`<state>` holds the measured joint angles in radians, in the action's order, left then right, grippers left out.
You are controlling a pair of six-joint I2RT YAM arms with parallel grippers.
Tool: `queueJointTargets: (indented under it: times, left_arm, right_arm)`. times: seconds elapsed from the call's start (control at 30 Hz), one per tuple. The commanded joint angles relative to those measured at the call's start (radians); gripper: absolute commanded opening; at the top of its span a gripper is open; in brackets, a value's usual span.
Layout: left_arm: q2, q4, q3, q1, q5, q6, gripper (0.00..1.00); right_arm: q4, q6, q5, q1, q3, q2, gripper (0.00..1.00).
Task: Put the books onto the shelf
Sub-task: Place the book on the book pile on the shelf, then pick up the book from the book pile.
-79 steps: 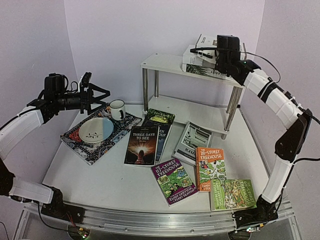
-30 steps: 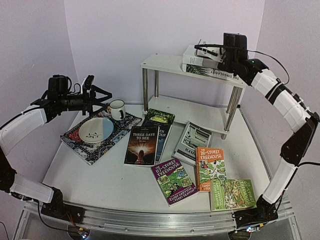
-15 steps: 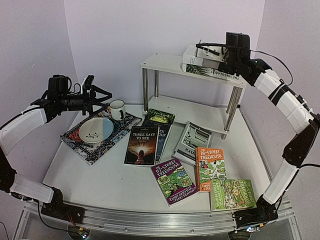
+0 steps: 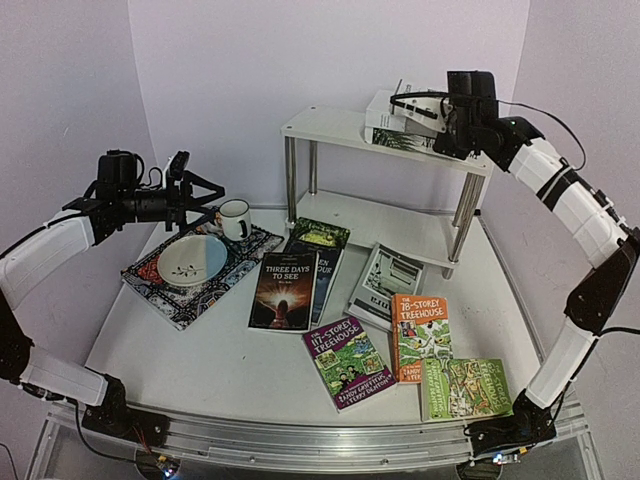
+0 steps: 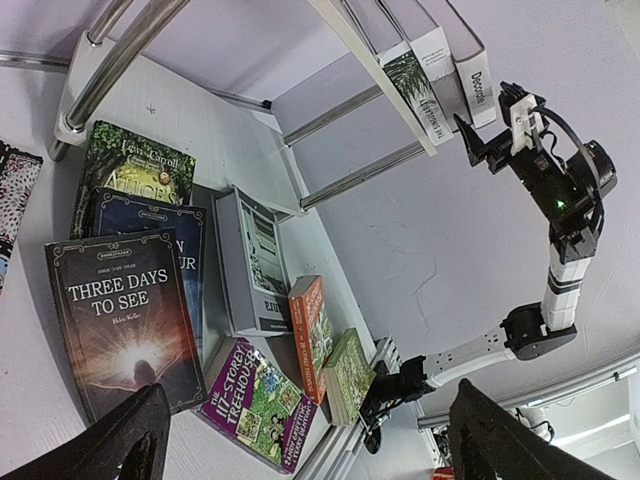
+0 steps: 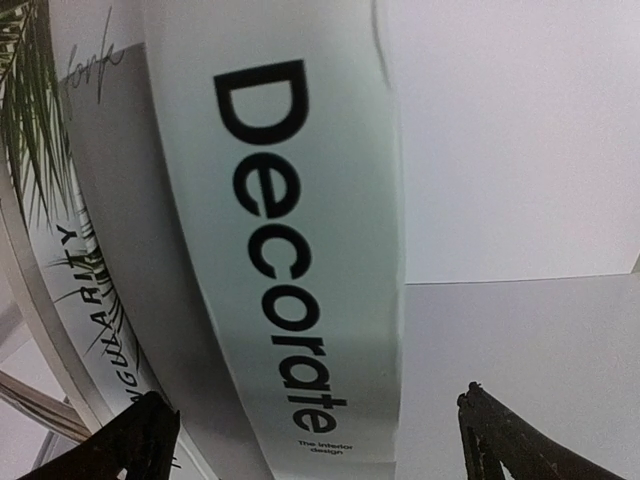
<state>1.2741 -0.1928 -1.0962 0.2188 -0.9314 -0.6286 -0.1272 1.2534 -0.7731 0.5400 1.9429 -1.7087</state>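
The white shelf [image 4: 335,127] carries three large books on its top board: the pale "Decorate" book [image 6: 290,230] lies on a grey-and-white one, with a palm-leaf one [image 6: 60,200] beneath. My right gripper [image 4: 418,102] is open at the spine end of "Decorate", a fingertip on either side and neither touching. Several books lie on the table: "Three Days to See" [image 4: 284,291], a green book [image 4: 320,233], a grey one [image 4: 387,282], and purple [image 4: 349,361], orange [image 4: 419,335] and green [image 4: 464,388] Treehouse paperbacks. My left gripper [image 4: 195,187] hangs open and empty above the mat.
A patterned mat [image 4: 150,292] at the left holds a bowl [image 4: 192,260] and a white mug [image 4: 235,218]. The shelf's lower board [image 4: 385,222] is bare. Chrome legs [image 4: 291,172] stand at the shelf corners. Walls close in behind and at both sides.
My right jaws have spread wide and let go of the "Decorate" book, which stays on the top board. The left arm has hardly moved.
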Motion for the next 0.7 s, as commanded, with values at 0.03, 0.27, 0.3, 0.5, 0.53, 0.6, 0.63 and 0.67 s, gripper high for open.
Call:
queueJointTargets:
  times: [0.03,0.27,0.3,0.5,0.53,0.6,0.63,0.67]
  left_arm:
    - [-0.003,0.012,-0.003,-0.002,-0.016,-0.005,0.99]
    - [0.013,0.014,-0.007,-0.001,-0.016,-0.005,0.99]
    - [0.015,0.015,-0.006,-0.002,-0.017,-0.005,0.99]
    - [0.034,0.045,0.01,0.039,-0.003,-0.013,1.0]
    - [0.04,0.052,0.011,0.056,0.007,-0.015,1.0]
    - [0.054,0.071,0.014,0.102,0.04,-0.019,1.0]
    - [0.063,0.08,0.013,0.128,0.066,-0.02,1.0]
    - [0.075,0.088,0.012,0.156,0.09,-0.021,1.0]
  right_arm:
    - [0.004,-0.09,0.071,0.013,0.028,0.052,0.98]
    - [-0.018,-0.23,0.242,0.021,-0.038,0.16,0.98]
    - [-0.033,-0.267,0.287,0.021,-0.053,0.186,0.98]
    - [-0.071,-0.516,0.681,0.022,-0.237,0.358,0.98]
    - [-0.059,-0.549,0.757,0.022,-0.276,0.385,0.98]
    - [-0.039,-0.619,0.894,0.021,-0.352,0.423,0.98]
    - [-0.03,-0.657,0.946,0.021,-0.384,0.434,0.98]
    - [-0.02,-0.697,0.998,0.021,-0.419,0.444,0.98]
